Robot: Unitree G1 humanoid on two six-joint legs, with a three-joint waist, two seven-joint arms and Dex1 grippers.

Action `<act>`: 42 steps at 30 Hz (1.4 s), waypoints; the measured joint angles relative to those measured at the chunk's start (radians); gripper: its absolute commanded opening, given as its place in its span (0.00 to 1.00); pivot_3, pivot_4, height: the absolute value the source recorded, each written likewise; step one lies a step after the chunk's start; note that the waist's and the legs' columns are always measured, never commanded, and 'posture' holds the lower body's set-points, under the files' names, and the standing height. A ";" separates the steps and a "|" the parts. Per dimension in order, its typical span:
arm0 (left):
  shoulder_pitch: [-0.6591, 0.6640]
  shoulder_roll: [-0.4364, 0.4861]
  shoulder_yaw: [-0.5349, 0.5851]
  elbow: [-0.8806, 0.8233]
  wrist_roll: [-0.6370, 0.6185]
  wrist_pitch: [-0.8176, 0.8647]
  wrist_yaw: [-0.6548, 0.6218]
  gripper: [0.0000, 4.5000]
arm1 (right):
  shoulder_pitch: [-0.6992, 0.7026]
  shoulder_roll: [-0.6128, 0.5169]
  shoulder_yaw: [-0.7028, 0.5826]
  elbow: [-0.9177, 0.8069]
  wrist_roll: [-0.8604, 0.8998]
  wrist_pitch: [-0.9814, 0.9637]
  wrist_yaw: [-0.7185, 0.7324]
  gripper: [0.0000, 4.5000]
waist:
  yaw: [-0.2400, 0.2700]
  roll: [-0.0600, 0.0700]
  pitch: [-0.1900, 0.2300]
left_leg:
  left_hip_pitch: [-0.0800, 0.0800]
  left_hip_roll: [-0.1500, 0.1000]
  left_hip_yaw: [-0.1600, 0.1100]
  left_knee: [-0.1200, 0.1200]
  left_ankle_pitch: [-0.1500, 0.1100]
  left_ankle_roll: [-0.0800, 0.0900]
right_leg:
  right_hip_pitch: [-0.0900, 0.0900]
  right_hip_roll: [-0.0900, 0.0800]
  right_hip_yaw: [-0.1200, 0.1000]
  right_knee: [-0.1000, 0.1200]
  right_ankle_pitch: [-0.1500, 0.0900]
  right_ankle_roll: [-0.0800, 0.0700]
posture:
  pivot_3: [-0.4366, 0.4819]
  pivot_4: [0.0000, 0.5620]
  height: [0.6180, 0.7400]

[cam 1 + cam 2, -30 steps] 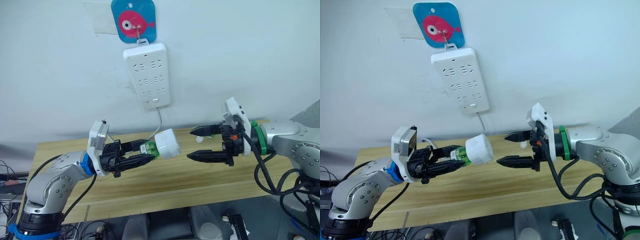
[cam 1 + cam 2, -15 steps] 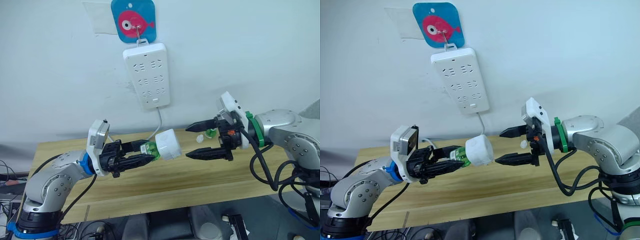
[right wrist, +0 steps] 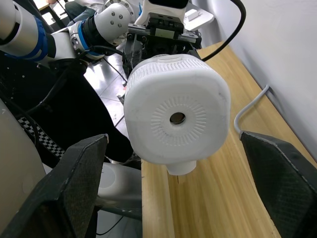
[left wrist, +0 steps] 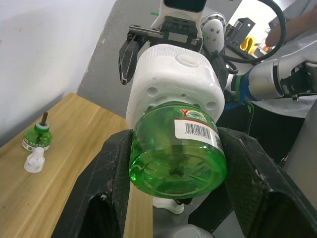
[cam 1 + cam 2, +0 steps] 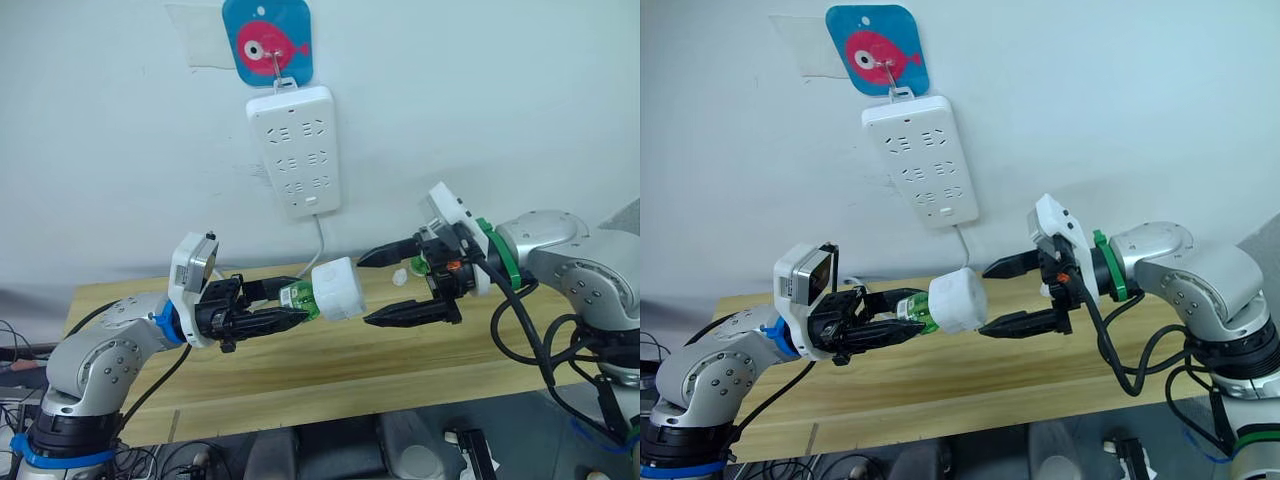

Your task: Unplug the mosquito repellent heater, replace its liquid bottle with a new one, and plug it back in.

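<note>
Green plastic marks the liquid bottle [image 4: 176,158], which is clamped between the fingers of the left claw [image 5: 262,312] and held in the air above the counter [image 5: 330,375], with the white mosquito repellent heater [image 5: 336,289] still screwed onto its neck. The right claw [image 5: 393,285] is spread wide, one finger above and one below the heater's domed end, touching nothing yet.

The step in hand is judged to be separating heater from bottle. It would be done best if the right claw were centred on the heater's body before closing, the vent hole [image 3: 177,118] kept on the wrist axis, and the twist made about that axis while the bottle is held firm.

The counter is of pale wood; a second green bottle [image 4: 37,138] and a small white cap [image 4: 34,161] stand on it near the wall. A white power strip [image 5: 295,149] hangs on the white wall from a blue fish hook [image 5: 268,40].
</note>
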 measured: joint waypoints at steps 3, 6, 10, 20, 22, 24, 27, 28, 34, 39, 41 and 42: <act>0.003 0.000 0.000 0.001 0.024 -0.026 -0.016 0.51 | 0.000 -0.006 -0.004 0.008 0.001 0.005 0.000 0.99 | 0.000 0.000 0.000 | 0.000 0.000 0.000 0.000 0.000 0.000 | 0.000 0.000 0.000 0.000 0.000 0.000 | 0.22 0.40 1.00; 0.014 -0.004 0.000 0.005 0.038 -0.041 -0.016 0.51 | 0.000 -0.018 -0.018 0.011 0.006 0.018 0.000 0.99 | 0.000 0.000 0.000 | 0.000 0.000 0.000 0.000 0.000 0.000 | 0.000 0.000 0.000 0.000 0.000 0.000 | 0.22 0.40 1.00; 0.021 -0.010 0.000 0.009 0.038 -0.042 -0.016 0.51 | -0.001 -0.033 -0.036 0.011 0.020 0.039 -0.003 0.99 | 0.000 0.000 0.000 | 0.000 0.000 0.000 0.000 0.000 0.000 | 0.000 0.000 0.000 0.000 0.000 0.000 | 0.22 0.40 1.00; 0.021 -0.013 0.002 0.008 0.006 -0.024 0.004 0.51 | 0.076 -0.037 -0.051 0.077 -0.021 0.051 -0.073 0.72 | -0.001 0.000 0.000 | 0.000 0.000 0.000 0.000 0.000 0.000 | 0.000 0.000 0.000 0.000 0.000 0.000 | 0.22 0.41 1.00; 0.021 -0.013 0.004 0.007 -0.007 -0.012 0.007 0.51 | 0.087 -0.029 -0.051 0.077 -0.024 0.053 -0.082 0.57 | -0.001 0.000 0.000 | 0.000 0.000 0.000 0.000 0.000 0.000 | 0.000 0.000 0.000 0.000 0.000 0.000 | 0.22 0.41 1.00; 0.020 -0.012 0.009 0.003 -0.032 0.007 0.017 0.51 | 0.090 -0.016 -0.050 0.079 -0.038 0.052 -0.095 0.39 | 0.000 0.000 0.000 | 0.000 0.000 0.000 0.000 0.000 0.000 | 0.000 0.000 0.000 0.000 0.000 0.000 | 0.22 0.41 1.00; 0.018 -0.012 0.028 -0.005 -0.072 0.035 0.041 0.51 | 0.091 0.007 -0.035 0.106 -0.076 0.042 -0.117 0.16 | 0.000 0.000 0.000 | 0.000 0.000 0.000 0.000 0.000 0.000 | 0.000 0.000 0.000 0.000 0.000 0.000 | 0.23 0.41 1.00; 0.015 -0.013 0.031 -0.006 -0.085 0.044 0.052 0.51 | 0.091 0.019 -0.026 0.115 -0.088 0.038 -0.122 0.16 | 0.000 0.000 0.000 | 0.000 0.000 0.000 0.000 0.000 0.000 | 0.000 0.000 0.000 0.000 0.000 0.000 | 0.23 0.42 1.00; -0.008 -0.027 0.040 -0.011 -0.168 0.099 0.120 0.51 | 0.091 0.095 0.030 0.137 -0.149 0.016 -0.149 0.16 | 0.000 0.000 0.000 | 0.000 0.000 0.000 0.000 0.000 0.000 | 0.000 0.000 0.000 0.000 0.000 0.000 | 0.23 0.42 1.00; -0.012 -0.030 0.041 -0.014 -0.212 0.127 0.158 0.51 | 0.090 0.131 0.031 0.132 -0.160 0.010 -0.167 0.12 | 0.000 0.000 0.000 | 0.001 0.000 0.000 0.000 0.000 0.000 | 0.000 0.000 0.000 0.001 0.000 0.000 | 0.22 0.42 1.00; -0.012 -0.030 0.041 -0.014 -0.225 0.139 0.163 0.51 | 0.090 0.137 0.031 0.115 -0.157 0.014 -0.172 0.02 | 0.000 0.000 0.000 | 0.001 0.000 0.000 0.000 0.000 0.000 | 0.000 0.000 0.000 0.001 0.000 0.000 | 0.22 0.42 1.00; -0.012 -0.030 0.041 -0.014 -0.229 0.141 0.165 0.51 | 0.088 0.138 0.031 0.104 -0.155 0.018 -0.174 0.01 | 0.000 0.000 0.000 | 0.001 0.000 0.000 0.000 0.000 0.000 | 0.000 0.000 0.000 0.000 0.000 0.000 | 0.22 0.42 1.00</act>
